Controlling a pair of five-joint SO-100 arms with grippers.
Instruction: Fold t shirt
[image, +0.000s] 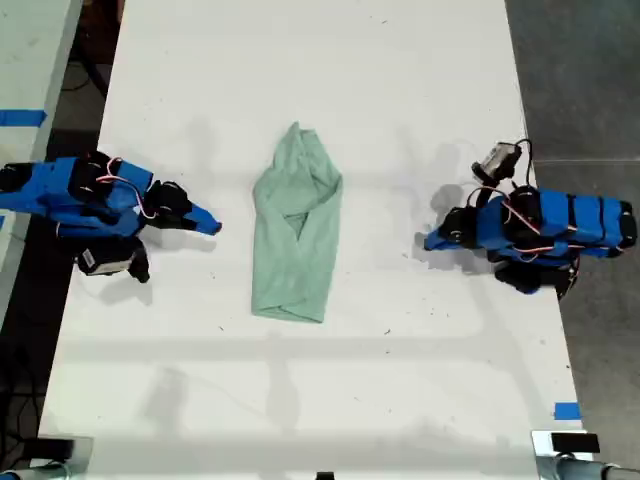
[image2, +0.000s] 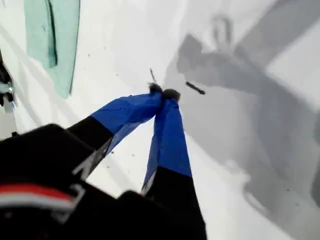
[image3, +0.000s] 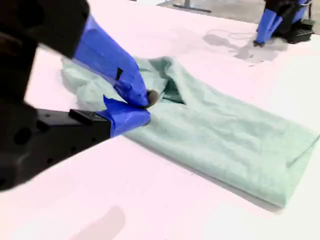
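T shirt (image: 295, 225) lies lengthwise-folded mid-table (image: 400, 80), between my first gripper (image2: 164, 94) and my second gripper (image3: 142, 106), both pinched closed on nothing; a shallow grab likely lifts one layer, spilling the fold.

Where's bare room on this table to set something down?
Bare table beyond the t shirt's narrow end, and a strip between its broad end and the exterior view's bottom edge. Crowded mid-table: one pincer points in from the exterior view's left, another from its right.
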